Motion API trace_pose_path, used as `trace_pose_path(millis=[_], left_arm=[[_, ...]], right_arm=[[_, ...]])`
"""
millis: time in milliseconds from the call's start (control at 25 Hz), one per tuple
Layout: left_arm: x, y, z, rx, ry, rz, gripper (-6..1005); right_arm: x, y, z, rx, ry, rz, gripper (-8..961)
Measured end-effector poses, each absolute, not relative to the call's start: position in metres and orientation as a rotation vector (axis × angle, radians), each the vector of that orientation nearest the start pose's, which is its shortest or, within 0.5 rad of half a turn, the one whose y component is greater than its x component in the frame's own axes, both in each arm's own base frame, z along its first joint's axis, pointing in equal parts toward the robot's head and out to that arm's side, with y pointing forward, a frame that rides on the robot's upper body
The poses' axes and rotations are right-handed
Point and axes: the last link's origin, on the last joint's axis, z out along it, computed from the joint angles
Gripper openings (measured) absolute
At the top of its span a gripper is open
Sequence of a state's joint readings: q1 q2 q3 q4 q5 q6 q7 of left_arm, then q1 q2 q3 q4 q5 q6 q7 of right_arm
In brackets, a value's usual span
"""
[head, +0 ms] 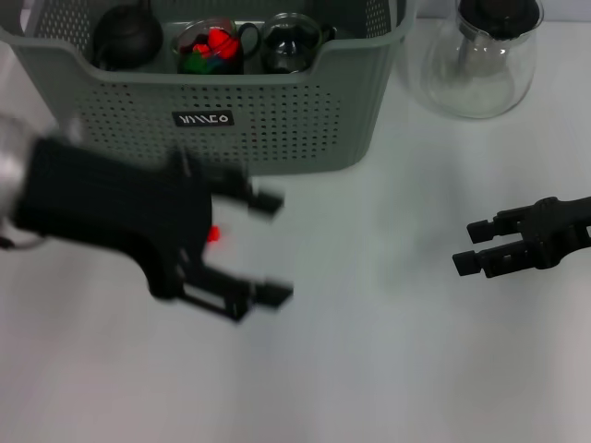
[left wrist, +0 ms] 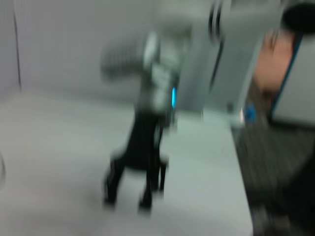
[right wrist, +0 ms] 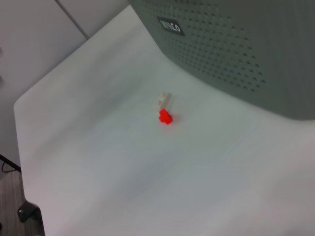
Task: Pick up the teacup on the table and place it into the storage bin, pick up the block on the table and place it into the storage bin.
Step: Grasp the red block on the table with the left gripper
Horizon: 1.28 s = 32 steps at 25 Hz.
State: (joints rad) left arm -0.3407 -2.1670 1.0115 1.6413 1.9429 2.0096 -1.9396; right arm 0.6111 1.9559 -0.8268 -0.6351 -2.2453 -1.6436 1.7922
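While the left gripper [head: 263,249] hangs spread and empty over the counter [head: 369,369] just in front of the bin [head: 277,129], the red block [head: 213,233] lies below it, near the bin's front wall. Cups [head: 211,46] already sit inside the bin. Right gripper [head: 480,247] idles apart from the bin, jaws parted, holding nothing. Risk: block is small and partly hidden by the gripper, so a misaligned descent could knock it away or miss it.

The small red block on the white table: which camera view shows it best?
The right wrist view: the small red block lies in the open on the white table, beside a small pale piece. In the head view only a red speck shows behind the left tool. The left wrist view does not show it.
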Motion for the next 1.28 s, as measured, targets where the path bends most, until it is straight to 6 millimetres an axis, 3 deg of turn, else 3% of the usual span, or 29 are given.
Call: trace_pose_path(millis=[160,240,400,720,880,1280], left_arm=[[-0.157,0.271,0.022,-3.157,-0.357,-0.048,843],[-0.161,0.287,0.003,-3.121,-0.372,0.163,842],[-0.167,0.313,-0.02,-3.057,-0.343,0.413,841],[-0.175,0.345,-0.042,-2.959,-0.225,0.669,839],[-0.178,0.355,-0.046,-2.903,-0.183,0.714,837],[-0.187,0.362,-0.049,-2.854,-0.166,0.768,835]], right_arm=[[0.277,0.33,0.016,-2.913,1.091,0.221,825],[0.277,0.33,0.015,-2.912,1.091,0.223,825],[0.277,0.33,0.014,-2.911,1.093,0.224,825],[0.276,0.329,0.012,-2.914,1.095,0.229,824],[0.274,0.33,0.01,-2.918,1.093,0.234,824],[0.274,0.329,0.009,-2.918,1.095,0.236,824]])
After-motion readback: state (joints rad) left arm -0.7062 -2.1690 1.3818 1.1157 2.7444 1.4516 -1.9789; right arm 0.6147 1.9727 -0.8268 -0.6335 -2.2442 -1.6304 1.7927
